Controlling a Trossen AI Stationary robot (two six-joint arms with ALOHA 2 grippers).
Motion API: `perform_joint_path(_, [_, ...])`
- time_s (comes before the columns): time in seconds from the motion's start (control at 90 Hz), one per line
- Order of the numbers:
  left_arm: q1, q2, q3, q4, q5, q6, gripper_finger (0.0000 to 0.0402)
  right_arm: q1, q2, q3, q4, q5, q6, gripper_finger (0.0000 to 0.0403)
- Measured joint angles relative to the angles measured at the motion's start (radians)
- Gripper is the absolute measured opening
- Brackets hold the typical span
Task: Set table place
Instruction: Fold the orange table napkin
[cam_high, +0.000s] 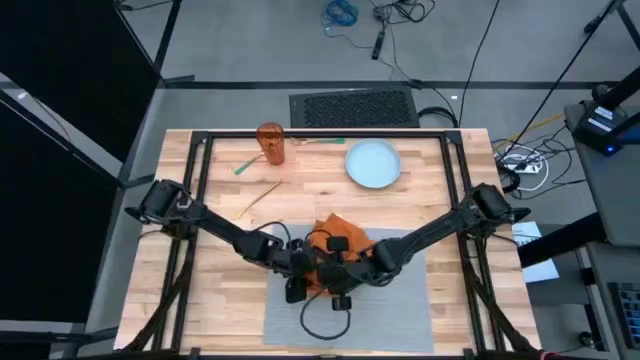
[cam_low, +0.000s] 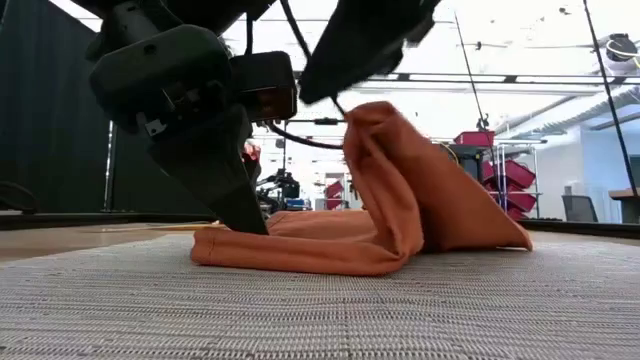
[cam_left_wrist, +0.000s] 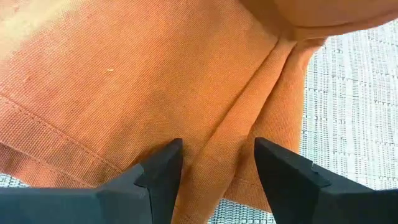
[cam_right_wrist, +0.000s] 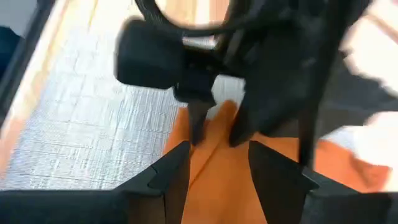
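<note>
An orange cloth napkin (cam_high: 335, 240) lies bunched on the grey woven placemat (cam_high: 400, 310), in the middle of the wooden table (cam_high: 230, 290). Both arms meet over it. My left gripper (cam_left_wrist: 217, 155) is down at the napkin's left part, shut on a fold. My right gripper (cam_right_wrist: 217, 155) is shut on the napkin higher up. In the low view the napkin (cam_low: 400, 210) rises to a peak under the right gripper (cam_low: 360, 60). Its low part lies flat on the placemat (cam_low: 300, 310). My left gripper has a raised fold of the napkin (cam_left_wrist: 214, 174) between its two fingers, which lie along the fold's two sides. It comes from above, slanting down; one finger (cam_low: 235, 195) reaches the napkin's low left part, which rests on the placemat. My right gripper pinches a bunched part of the napkin (cam_right_wrist: 214, 168) between its two fingers, from above. That part is pulled up into a peak (cam_low: 365, 115). The cloth slopes down from there to the placemat on both sides.
A pale blue-white plate (cam_high: 373, 163) sits at the far right of the table and an orange cup (cam_high: 270, 143) at the far left. A green-handled utensil (cam_high: 245, 167) and a thin stick (cam_high: 262, 195) lie near the cup. A black frame (cam_high: 325, 133) edges the tabletop.
</note>
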Motion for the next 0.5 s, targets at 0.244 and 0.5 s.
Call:
perform_joint_path(0.244, [0.0, 0.0, 0.0, -0.001, -0.001, 0.0, 0.0184, 0.039, -0.037, 0.0, -0.172, 0.021, 0.098, 0.0144])
perform_joint_path(0.5, [0.0, 0.0, 0.0, -0.003, -0.003, 0.002, 0.0184, 0.064, -0.036, -0.107, -0.324, 0.04, 0.264, 0.0144])
